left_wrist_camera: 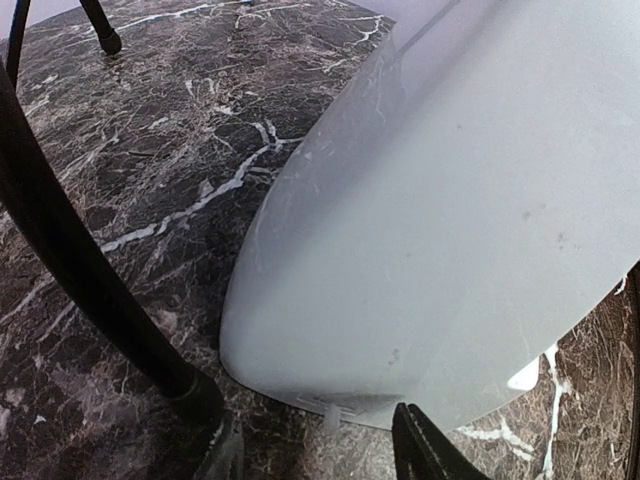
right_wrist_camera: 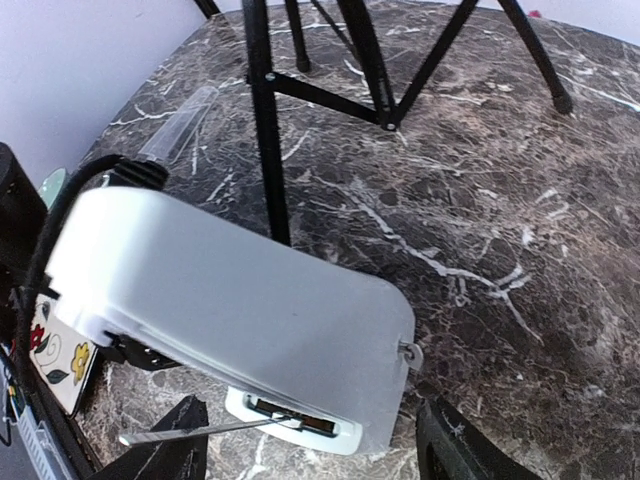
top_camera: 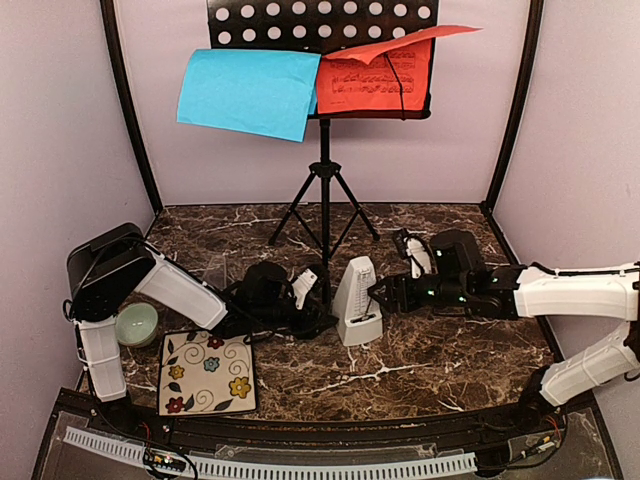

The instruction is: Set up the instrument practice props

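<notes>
The small white pyramid-shaped metronome stands upright on the dark marbled table, so the right end effector, wide open astride it, should back straight off (no sideways nudge), the left end effector half-open, empty.

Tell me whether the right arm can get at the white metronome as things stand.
Probably yes. The right gripper sits right beside the upright metronome, jaws open toward it and nothing in between. The left gripper is close on the other side but doesn't block that approach.
</notes>
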Available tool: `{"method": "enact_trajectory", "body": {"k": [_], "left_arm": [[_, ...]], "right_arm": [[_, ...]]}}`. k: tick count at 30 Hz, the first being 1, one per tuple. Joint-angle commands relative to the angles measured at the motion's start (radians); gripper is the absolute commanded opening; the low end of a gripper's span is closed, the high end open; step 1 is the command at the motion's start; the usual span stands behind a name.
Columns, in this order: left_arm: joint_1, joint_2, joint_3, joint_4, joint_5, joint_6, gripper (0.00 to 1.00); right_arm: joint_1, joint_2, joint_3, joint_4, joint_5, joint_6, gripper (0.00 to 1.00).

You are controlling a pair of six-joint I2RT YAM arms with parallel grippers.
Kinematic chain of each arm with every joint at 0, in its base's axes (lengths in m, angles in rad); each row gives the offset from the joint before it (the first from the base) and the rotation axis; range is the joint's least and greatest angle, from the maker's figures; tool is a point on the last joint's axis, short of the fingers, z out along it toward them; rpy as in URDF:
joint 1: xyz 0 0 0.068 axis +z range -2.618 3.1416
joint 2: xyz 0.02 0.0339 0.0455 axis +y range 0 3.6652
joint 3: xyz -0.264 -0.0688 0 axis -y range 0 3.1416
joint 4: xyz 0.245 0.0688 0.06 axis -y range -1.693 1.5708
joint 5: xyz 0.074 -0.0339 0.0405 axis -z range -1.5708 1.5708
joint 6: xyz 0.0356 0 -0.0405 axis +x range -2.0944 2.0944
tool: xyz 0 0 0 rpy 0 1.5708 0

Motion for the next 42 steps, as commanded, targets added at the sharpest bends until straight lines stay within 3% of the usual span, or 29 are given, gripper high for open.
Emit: {"method": "enact_trajectory", "body": {"k": [1,12,22,34,42], "left_arm": [[-0.006,-0.040,0.002,-0.008,-0.008,0.003,0.53],[-0.005,-0.036,0.007,-0.018,-0.013,0.009,0.53],[0.000,-0.078,-0.032,-0.027,-0.058,0.005,0.53],[0.156,-0.310,-0.200,-0.024,-0.070,-0.047,0.54],[0.253,-0.507,-0.203,-0.160,-0.112,0.002,0.54]], "right_arm": [[-0.008,-0.040,0.028,-0.060,0.127,-0.007,0.71],[-0.200,0.003,-0.028,-0.100,0.125,0.002,0.64],[-0.405,0.003,-0.030,-0.145,0.085,-0.036,0.64],[-0.479,-0.140,0.018,-0.163,-0.032,-0.091,0.76],[-0.516,-0.165,0.066,-0.162,-0.074,-0.106,0.81]]}}
